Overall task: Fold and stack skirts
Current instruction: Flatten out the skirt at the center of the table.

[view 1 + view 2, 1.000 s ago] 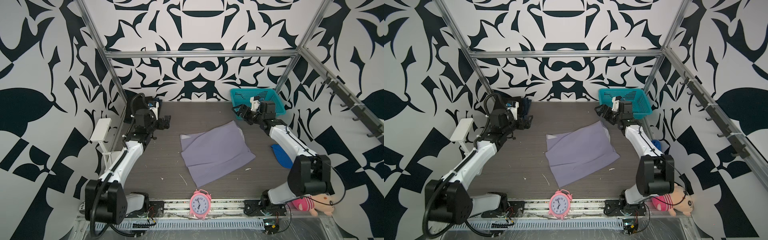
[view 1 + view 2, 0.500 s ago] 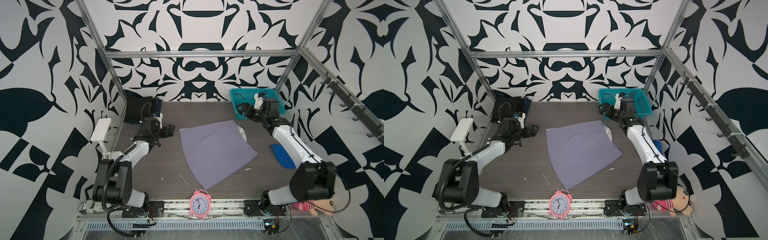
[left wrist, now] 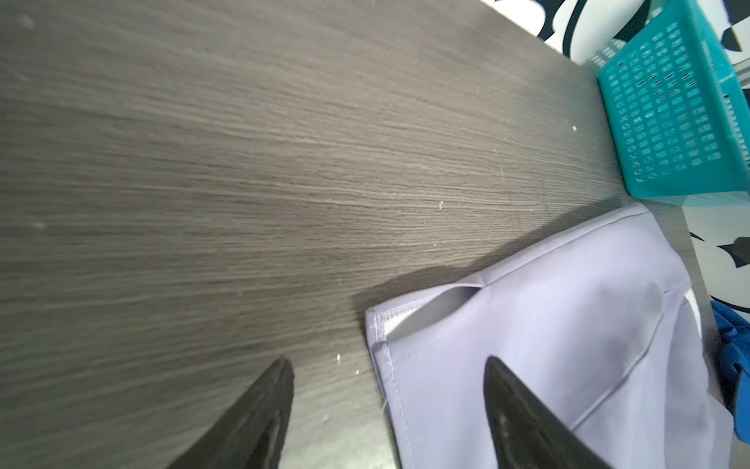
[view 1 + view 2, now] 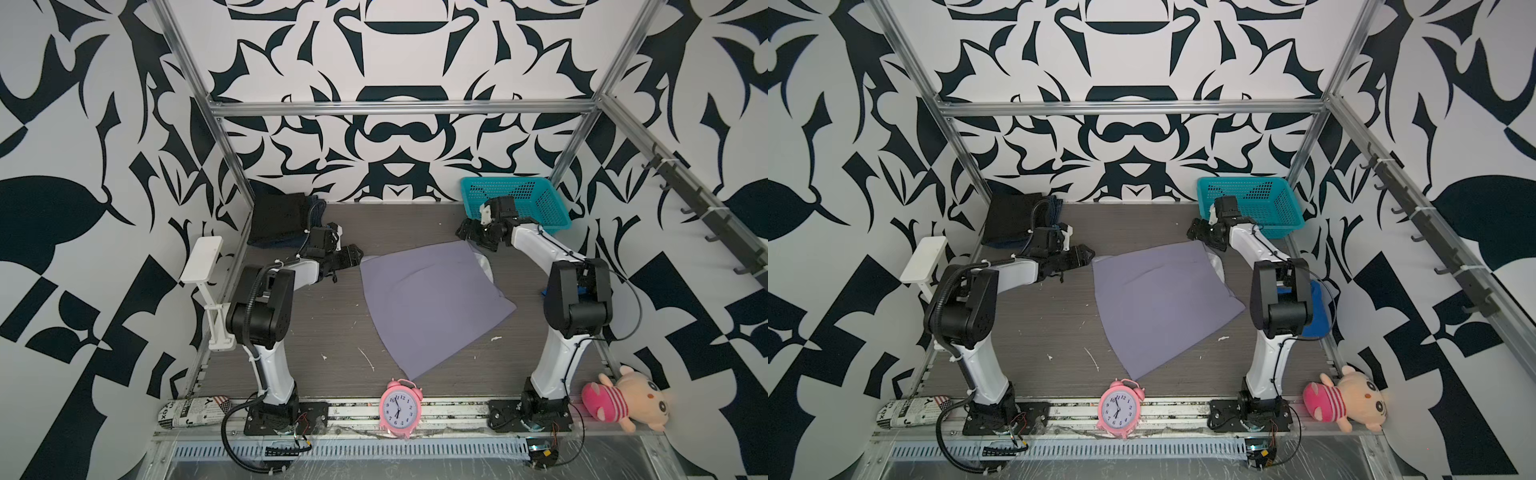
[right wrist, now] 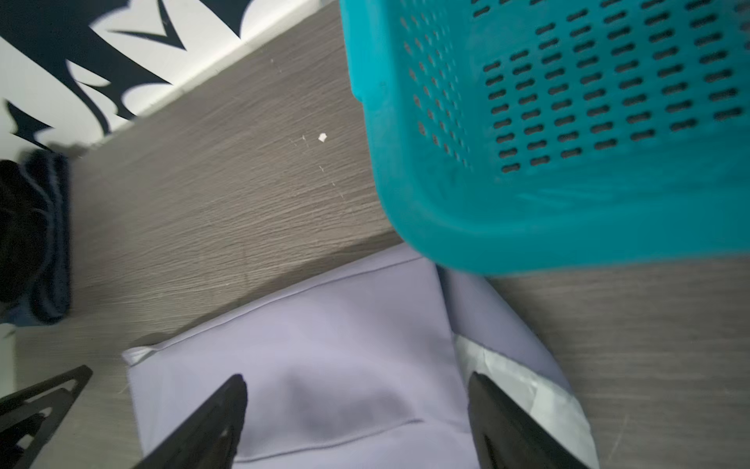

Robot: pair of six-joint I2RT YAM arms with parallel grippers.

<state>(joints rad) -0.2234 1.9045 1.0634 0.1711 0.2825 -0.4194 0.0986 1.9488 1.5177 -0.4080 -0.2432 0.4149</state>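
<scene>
The lavender skirt (image 4: 428,299) (image 4: 1158,299) lies spread flat in the middle of the table. My left gripper (image 4: 355,253) (image 3: 389,365) is open and low at its far left corner; one finger is over bare table, the other over the cloth (image 3: 548,345). My right gripper (image 4: 467,235) (image 5: 357,381) is open over the far right corner, where white lining (image 5: 519,381) shows. Neither holds anything. The black skirt (image 4: 276,216) lies folded on the denim skirt (image 4: 318,208) in the back left corner.
A teal basket (image 4: 515,203) stands at the back right, close behind my right gripper. A pink alarm clock (image 4: 400,409) stands at the front edge. A bright blue cloth (image 4: 1314,307) lies by the right arm. A plush toy (image 4: 623,397) and a rolled newspaper (image 4: 193,411) lie at the front corners.
The lavender skirt's turned-over left corner now lies flat. My left gripper has come down from the back left stack to the skirt's far left corner. My right gripper has dropped to the far right corner.
</scene>
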